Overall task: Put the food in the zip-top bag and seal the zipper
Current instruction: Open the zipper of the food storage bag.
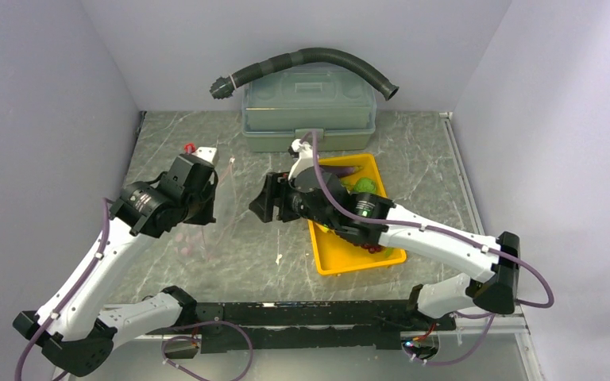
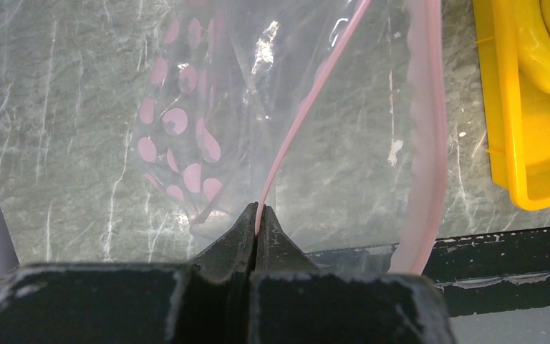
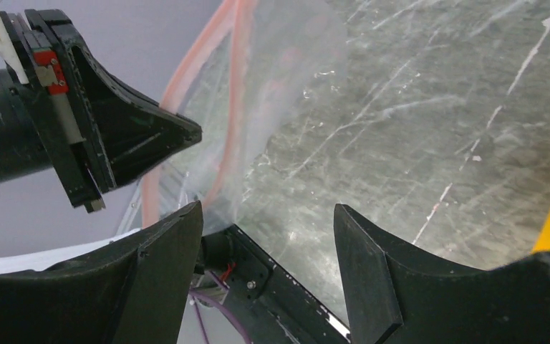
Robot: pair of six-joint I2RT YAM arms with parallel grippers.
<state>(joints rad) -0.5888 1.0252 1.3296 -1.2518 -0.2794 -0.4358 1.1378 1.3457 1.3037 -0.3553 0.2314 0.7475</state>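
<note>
Over grey marbled table, left claw is pinching clear pink-dotted plastic bag; open, empty right claw is nearing its free edge.

Food partly behind right arm

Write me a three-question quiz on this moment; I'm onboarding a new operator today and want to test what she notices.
1. True or false: the left gripper is shut on the zipper of the zip-top bag.
2. Multiple choice: the right gripper is A) open, holding nothing; B) shut, empty; C) shut on the zip-top bag.
3. Short answer: where do the bananas lie?
Key: 1 true; 2 A; 3 in the yellow tray.
</note>
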